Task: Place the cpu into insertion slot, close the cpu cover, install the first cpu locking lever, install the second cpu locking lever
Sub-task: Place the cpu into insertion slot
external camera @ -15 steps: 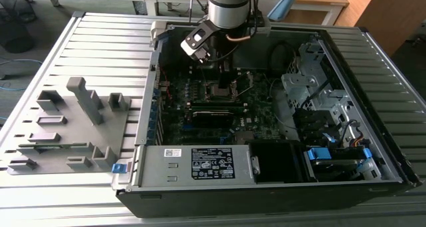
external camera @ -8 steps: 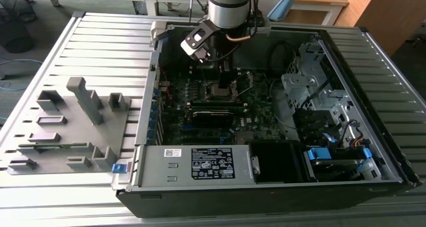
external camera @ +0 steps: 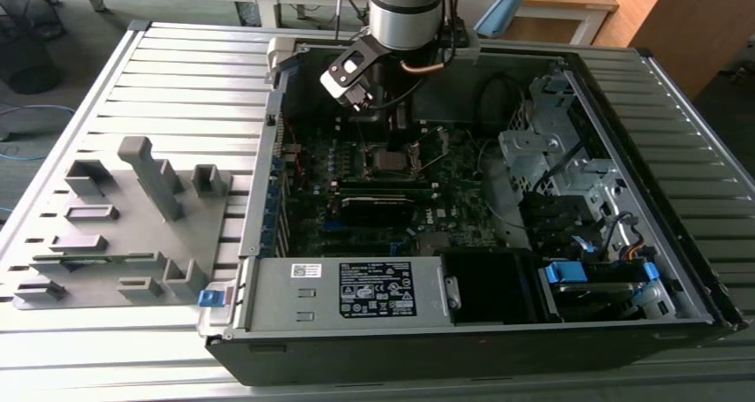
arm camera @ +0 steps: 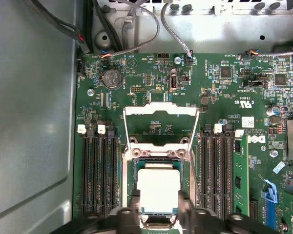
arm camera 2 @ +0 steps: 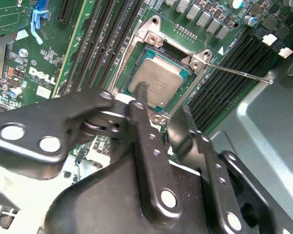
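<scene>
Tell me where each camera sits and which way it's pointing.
Exterior view: off the arm, high up, looking down into the open computer case, with the arm and end effector showing.
First wrist view: on the arm, straight down on the cpu and motherboard; end effector shows.
Second wrist view: on the arm, slanting at the cpu past the end effector.
Both wrist views share the cpu.
</scene>
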You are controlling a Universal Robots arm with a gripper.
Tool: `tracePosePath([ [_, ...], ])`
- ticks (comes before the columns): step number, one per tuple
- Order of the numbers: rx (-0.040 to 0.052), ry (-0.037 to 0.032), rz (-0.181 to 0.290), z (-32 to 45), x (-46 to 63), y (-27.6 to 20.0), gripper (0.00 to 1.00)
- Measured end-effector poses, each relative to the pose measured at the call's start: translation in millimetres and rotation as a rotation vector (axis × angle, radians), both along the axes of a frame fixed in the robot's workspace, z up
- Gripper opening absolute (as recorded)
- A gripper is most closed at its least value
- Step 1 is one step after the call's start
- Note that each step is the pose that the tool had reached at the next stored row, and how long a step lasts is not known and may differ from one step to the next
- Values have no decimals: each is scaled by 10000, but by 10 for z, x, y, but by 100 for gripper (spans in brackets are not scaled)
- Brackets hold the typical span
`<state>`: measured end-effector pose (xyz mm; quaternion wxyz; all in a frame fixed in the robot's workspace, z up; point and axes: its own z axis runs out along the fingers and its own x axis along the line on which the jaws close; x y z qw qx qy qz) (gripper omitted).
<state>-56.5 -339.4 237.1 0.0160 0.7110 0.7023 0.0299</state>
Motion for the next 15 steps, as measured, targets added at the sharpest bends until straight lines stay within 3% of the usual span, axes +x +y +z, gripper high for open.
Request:
tracePosePath([
  [5,1,0,0,0,0,0,23],
  [6,0,0,0,1,0,0,23],
  [8,0,1,0,1,0,0,11],
  [15,-2,3,0,0,4,-3,10],
])
